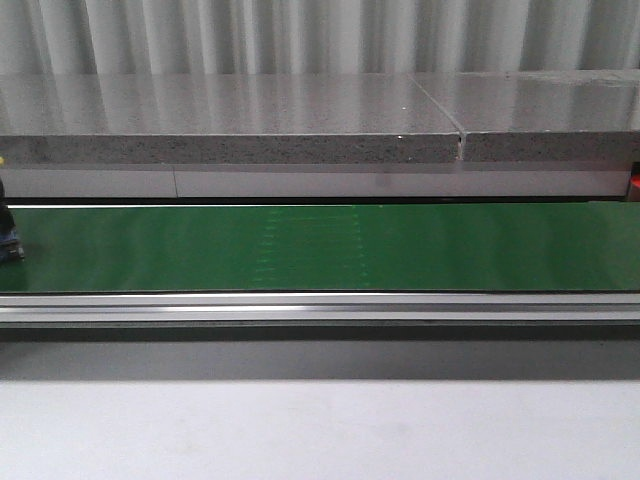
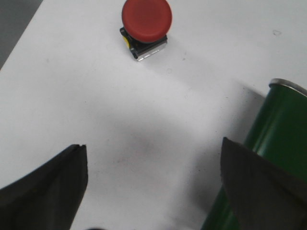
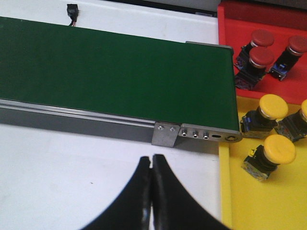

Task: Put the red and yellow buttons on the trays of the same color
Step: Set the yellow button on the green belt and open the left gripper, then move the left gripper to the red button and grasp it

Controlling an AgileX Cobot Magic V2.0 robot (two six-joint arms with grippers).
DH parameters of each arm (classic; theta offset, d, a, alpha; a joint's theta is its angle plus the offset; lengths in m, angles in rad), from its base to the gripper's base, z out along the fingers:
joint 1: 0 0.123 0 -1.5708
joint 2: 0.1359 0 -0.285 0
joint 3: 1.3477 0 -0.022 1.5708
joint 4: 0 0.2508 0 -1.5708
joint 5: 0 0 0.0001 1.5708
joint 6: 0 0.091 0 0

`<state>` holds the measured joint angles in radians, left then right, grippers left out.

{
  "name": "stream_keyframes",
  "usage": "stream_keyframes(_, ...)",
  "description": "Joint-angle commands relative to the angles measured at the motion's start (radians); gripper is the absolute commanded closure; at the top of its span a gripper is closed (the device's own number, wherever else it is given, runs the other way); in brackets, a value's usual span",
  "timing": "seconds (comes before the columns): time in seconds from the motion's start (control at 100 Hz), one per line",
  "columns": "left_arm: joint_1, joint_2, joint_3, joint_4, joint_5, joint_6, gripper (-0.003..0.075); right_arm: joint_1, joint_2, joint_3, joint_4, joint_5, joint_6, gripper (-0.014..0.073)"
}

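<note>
In the left wrist view a red button on a black and yellow base stands on the white table, ahead of my left gripper, which is open and empty above the table. In the right wrist view my right gripper is shut and empty over the white table near the belt's end. A red tray holds three red buttons. A yellow tray holds three yellow buttons. No gripper shows in the front view.
The green conveyor belt runs across the front view behind a metal rail. Its end roller is close to my left gripper's right finger. The belt's other end borders both trays. A grey stone ledge lies behind.
</note>
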<state>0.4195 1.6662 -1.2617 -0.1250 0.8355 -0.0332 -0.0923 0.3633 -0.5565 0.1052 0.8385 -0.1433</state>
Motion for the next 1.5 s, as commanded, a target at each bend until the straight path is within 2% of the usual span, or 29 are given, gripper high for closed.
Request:
stream_keyframes(0.0,0.01,0.001,-0.063,-0.008,-0.05,-0.003,0.0166,0.002,0.005,-0.022,0.004,-0.061,-0.01,0.066)
stream_keyframes(0.47,0.01,0.254,-0.283,-0.008,-0.069,-0.003,0.0166,0.002,0.005,-0.022,0.004,-0.061,-0.01,0.066)
stream_keyframes(0.96,0.008,0.342,-0.339,-0.009,-0.171,-0.003,0.018,0.002,0.005,-0.022,0.004,-0.061,-0.01,0.066)
stream_keyframes(1.24,0.002,0.357,-0.339,-0.015,-0.165,-0.003,0.032,0.002,0.005,-0.022,0.004,-0.061,-0.01,0.066)
stream_keyframes(1.49,0.002,0.357,-0.339,-0.015,-0.18,0.001,0.0489,0.002,0.005,-0.022,0.004,-0.061,-0.01,0.066)
